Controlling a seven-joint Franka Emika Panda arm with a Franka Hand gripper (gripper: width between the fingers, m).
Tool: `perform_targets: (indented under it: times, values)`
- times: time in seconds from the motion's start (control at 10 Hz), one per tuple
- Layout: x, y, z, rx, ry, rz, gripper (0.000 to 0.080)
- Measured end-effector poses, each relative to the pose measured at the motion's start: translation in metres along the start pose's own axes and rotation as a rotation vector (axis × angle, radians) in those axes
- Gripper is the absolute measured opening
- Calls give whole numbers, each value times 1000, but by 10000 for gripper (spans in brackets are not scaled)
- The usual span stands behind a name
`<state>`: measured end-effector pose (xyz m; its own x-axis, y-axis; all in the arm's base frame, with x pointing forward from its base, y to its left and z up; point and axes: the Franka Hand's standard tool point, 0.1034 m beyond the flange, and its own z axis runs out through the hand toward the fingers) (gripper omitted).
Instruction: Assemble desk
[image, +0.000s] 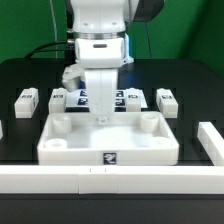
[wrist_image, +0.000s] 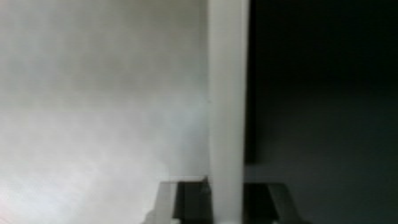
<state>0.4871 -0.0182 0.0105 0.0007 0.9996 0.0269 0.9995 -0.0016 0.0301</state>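
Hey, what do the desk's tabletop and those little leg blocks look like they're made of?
Tabletop: looks like matte white hard plastic, moulded in one piece with rim and corner sockets. Leg blocks: seemingly the same white plastic; their black-and-white markers may be stickers.

Exterior view: raised, mid-distance, facing the arm (image: 100, 35) across the table (image: 25, 75). Wrist view: pressed close to the tabletop (wrist_image: 107, 100), shared by both.
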Motion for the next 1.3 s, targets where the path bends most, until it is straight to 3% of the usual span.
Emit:
perform_targets:
  times: [0.2,0.3,0.4,0.6,0.7,0.9,1.0,1.1,1.2,1.3]
  values:
    - [22,28,1,-18,12,54,55]
    - [33,36,2,-8,13,77,55]
    - [43,36,2,7,12,95,55]
    - [48,37,2,69,-24,111,58]
    - [48,37,2,82,-38,94,58]
    - [47,37,2,75,-41,83,58]
    - [47,37,3,77,-41,83,151]
    - [47,36,3,77,-41,83,151]
    - [47,36,3,77,-41,83,335]
    - [47,36,3,77,-41,84,470]
